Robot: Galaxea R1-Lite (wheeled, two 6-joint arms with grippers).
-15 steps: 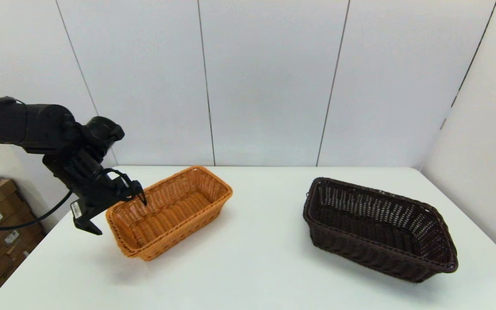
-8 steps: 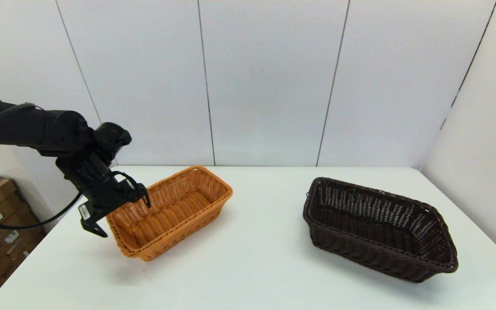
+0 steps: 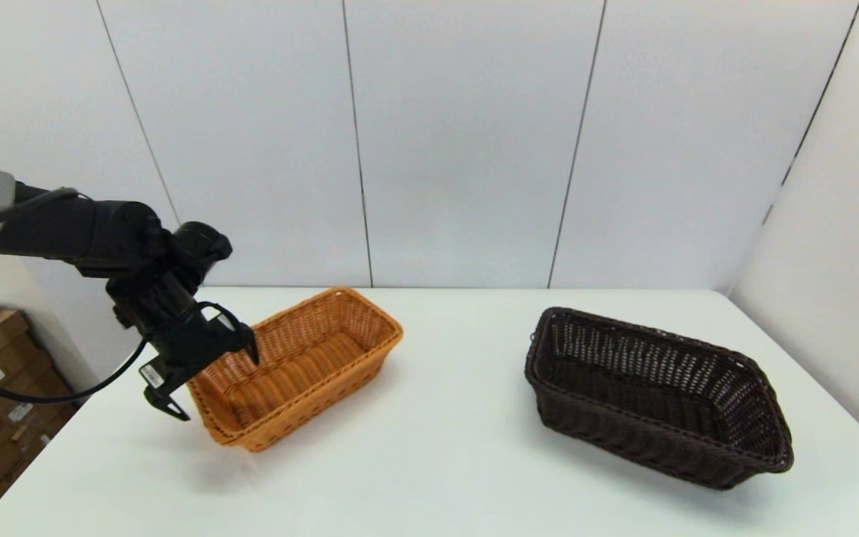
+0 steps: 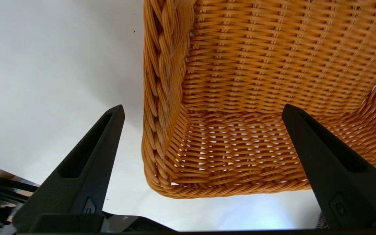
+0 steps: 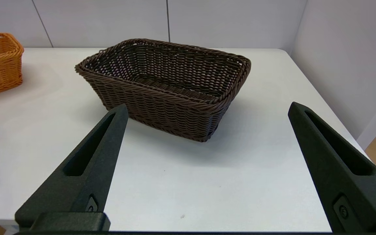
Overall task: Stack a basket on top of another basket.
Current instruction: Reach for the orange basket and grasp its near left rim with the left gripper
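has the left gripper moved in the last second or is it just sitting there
Yes. The left gripper, open, has moved slightly down at the orange-tan basket, which stayed put; its fingers now straddle the near-left rim.

White table (image 3: 437, 462) carried my two items: orange-tan basket (image 3: 303, 373) left, dark brown basket (image 3: 653, 399) right, well apart.

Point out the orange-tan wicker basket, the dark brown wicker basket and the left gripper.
orange-tan wicker basket (image 3: 303, 365): head view, inner floor.
dark brown wicker basket (image 3: 646, 436): head view, near outer wall.
left gripper (image 3: 213, 380): head view, midway between fingertips.
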